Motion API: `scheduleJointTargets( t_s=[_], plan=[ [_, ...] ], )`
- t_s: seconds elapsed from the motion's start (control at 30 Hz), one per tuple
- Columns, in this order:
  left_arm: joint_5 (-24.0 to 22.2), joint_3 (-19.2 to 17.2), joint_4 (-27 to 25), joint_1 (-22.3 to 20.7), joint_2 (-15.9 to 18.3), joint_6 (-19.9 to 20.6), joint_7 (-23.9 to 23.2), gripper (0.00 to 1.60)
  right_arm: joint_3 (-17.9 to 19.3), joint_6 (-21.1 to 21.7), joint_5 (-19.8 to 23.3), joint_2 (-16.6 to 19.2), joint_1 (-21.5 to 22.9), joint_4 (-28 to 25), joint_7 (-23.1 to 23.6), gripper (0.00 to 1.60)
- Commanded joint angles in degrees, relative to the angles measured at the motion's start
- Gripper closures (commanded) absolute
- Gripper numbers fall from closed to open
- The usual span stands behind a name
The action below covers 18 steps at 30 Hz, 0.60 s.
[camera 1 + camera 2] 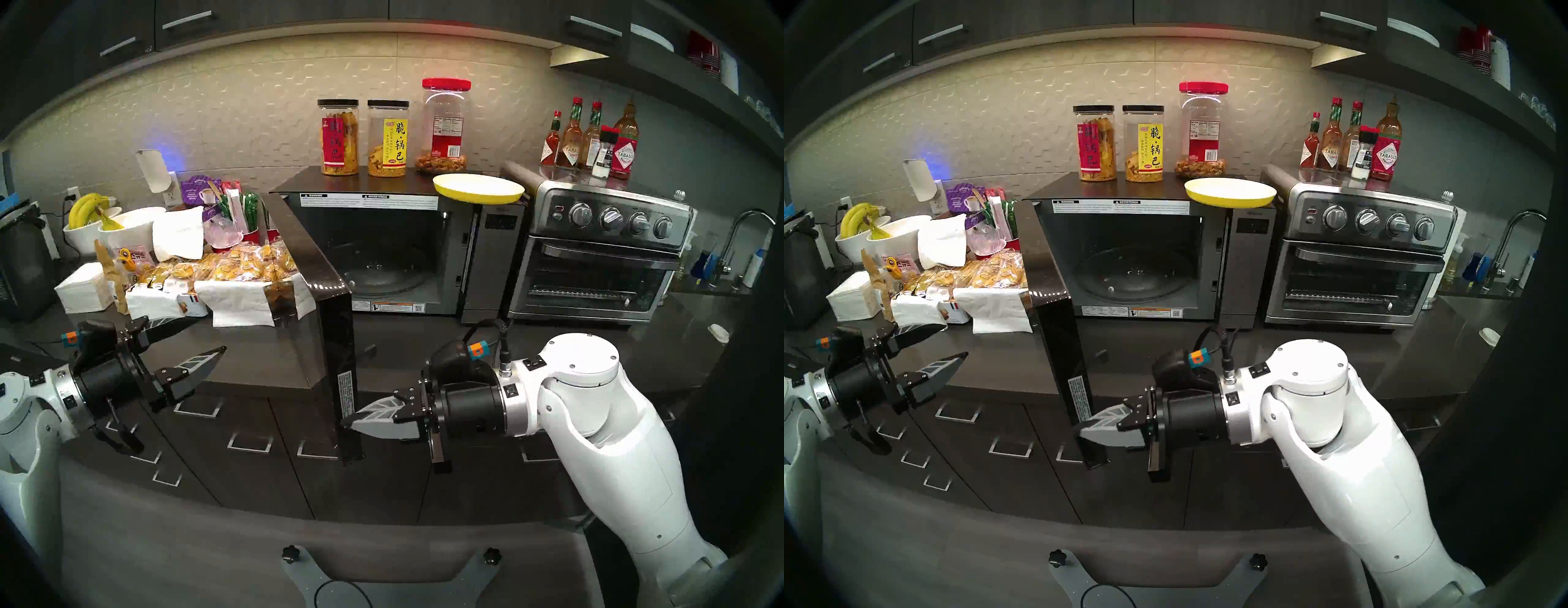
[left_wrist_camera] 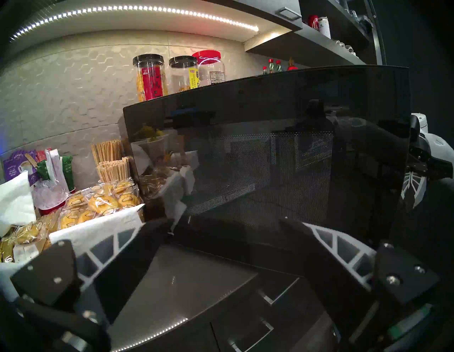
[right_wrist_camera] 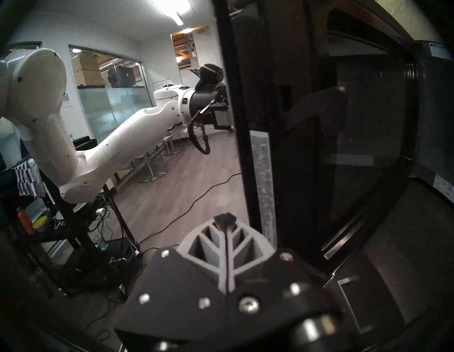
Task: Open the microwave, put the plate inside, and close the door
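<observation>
The microwave (image 1: pixel 488 254) (image 1: pixel 1248 259) stands on the counter with its black glass door (image 1: pixel 316 297) (image 1: pixel 1051 297) (image 2: pixel 282 152) (image 3: pixel 319 137) swung wide open toward me, cavity and glass turntable bare. The yellow plate (image 1: pixel 478 188) (image 1: pixel 1230 192) rests on the microwave's top right corner. My right gripper (image 1: pixel 347 423) (image 1: pixel 1083 433) (image 3: pixel 224 217) is shut on nothing, its tips at the door's free lower edge. Left of the door, my left gripper (image 1: pixel 203 337) (image 1: pixel 947 342) (image 2: pixel 226 226) hangs open and empty above the counter.
A stainless toaster oven (image 1: pixel 602 250) stands right of the microwave with sauce bottles (image 1: pixel 589 140) on top. Three snack jars (image 1: pixel 388 136) stand on the microwave. Packaged pastries (image 1: pixel 220 267), napkins, and bowls of bananas (image 1: pixel 91 212) crowd the counter's left. A sink faucet (image 1: pixel 738 237) is far right.
</observation>
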Motion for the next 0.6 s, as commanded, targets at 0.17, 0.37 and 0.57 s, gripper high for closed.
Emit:
scheduleJointTargets(
  t_s=[0.17,0.37,0.57],
  plan=[
    [0.07,-0.45,-0.36,-0.26,0.1,0.08,0.16,0.0,-2.96,-0.18,-1.04,-1.44,-0.09,-2.28,-0.73,1.6],
    [0.12,-0.45,-0.36,-0.3,0.06,0.11,0.13,0.0,-2.64,-0.33,-1.17,-0.84,-0.04,-2.28,-0.64,1.6],
    [0.16,-0.44,-0.35,-0.35,0.03,0.12,0.09,0.0,0.1,-0.72,-0.07,0.98,0.09,-2.08,0.88,1.6]
  ],
)
